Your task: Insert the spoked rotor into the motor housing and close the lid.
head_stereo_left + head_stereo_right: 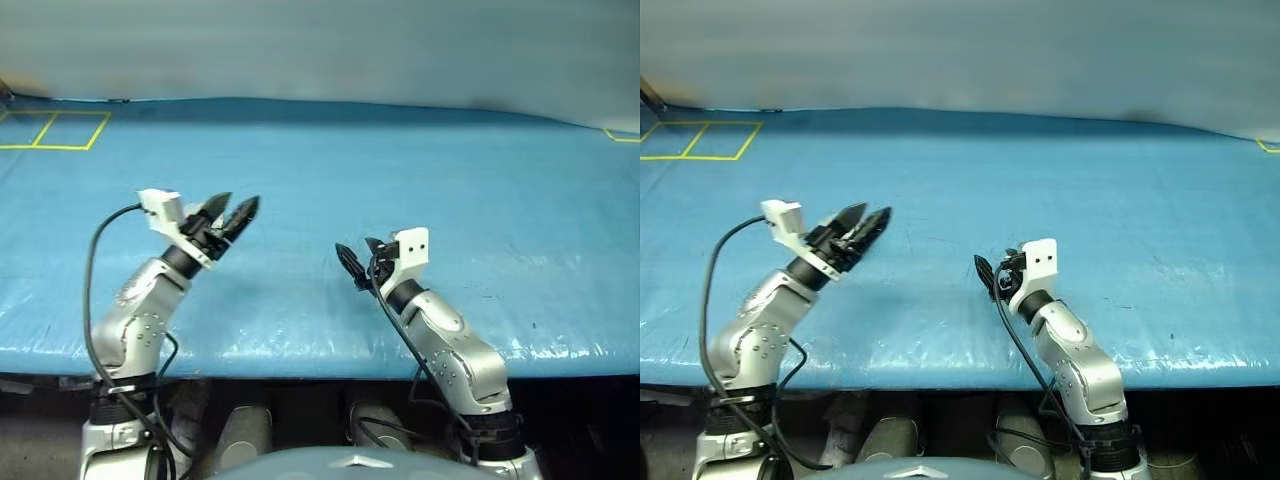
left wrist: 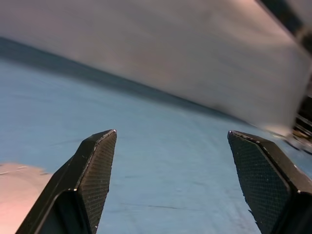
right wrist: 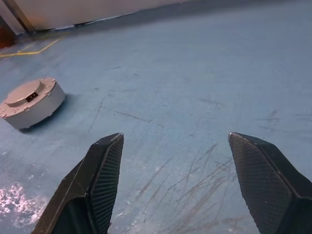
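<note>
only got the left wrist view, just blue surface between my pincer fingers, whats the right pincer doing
observer: The right pincer is open with nothing between its fingers, held over the blue table.
operator: anything out ahead of it
observer: Its wrist view has a pale round flat object lying on the blue surface, well beyond the fingertips and not touching them. I can't tell what it is.
operator: any markings on the table
observer: Yellow tape lines form boxes at the table's far left corner.
</note>
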